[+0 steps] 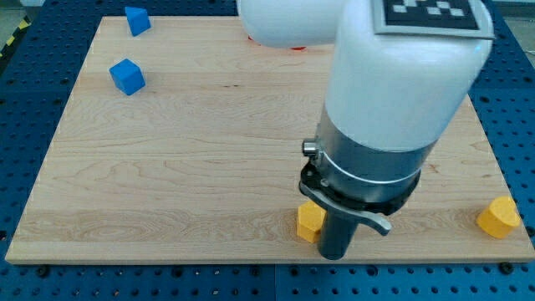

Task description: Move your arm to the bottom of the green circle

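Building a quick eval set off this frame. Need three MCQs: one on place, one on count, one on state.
1. Where are the two blue blocks?
A. the view's top left
B. the view's bottom right
C. the view's centre

2. How many yellow blocks show?
A. one
B. two
C. four

3. Can the green circle be seen?
A. yes, in the open at the view's left
B. yes, touching a blue block
C. no, no green shows anywhere

Key:
1 A, both blue blocks sit near the board's top left corner.
2 B, one yellow block sits against the arm's lower end at the view's bottom, another at the bottom right edge.
3 C, no green block shows; the arm's body hides much of the board, and my tip shows beside a yellow block.
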Tool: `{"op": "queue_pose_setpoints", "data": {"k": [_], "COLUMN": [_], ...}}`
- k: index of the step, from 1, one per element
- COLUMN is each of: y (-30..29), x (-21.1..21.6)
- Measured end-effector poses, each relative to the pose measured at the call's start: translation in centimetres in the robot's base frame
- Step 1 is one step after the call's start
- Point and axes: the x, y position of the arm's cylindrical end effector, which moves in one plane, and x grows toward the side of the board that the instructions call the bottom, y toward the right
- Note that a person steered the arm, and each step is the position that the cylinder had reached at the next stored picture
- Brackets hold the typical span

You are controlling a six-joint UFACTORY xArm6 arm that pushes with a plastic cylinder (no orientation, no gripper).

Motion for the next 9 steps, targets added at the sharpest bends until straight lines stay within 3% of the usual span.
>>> {"op": "queue_pose_setpoints", "data": {"k": [3, 6, 8, 9], "y": [-1.2, 10.4, 4.7, -0.5], "x": [0.0, -1.8, -14.0, -17.4]}}
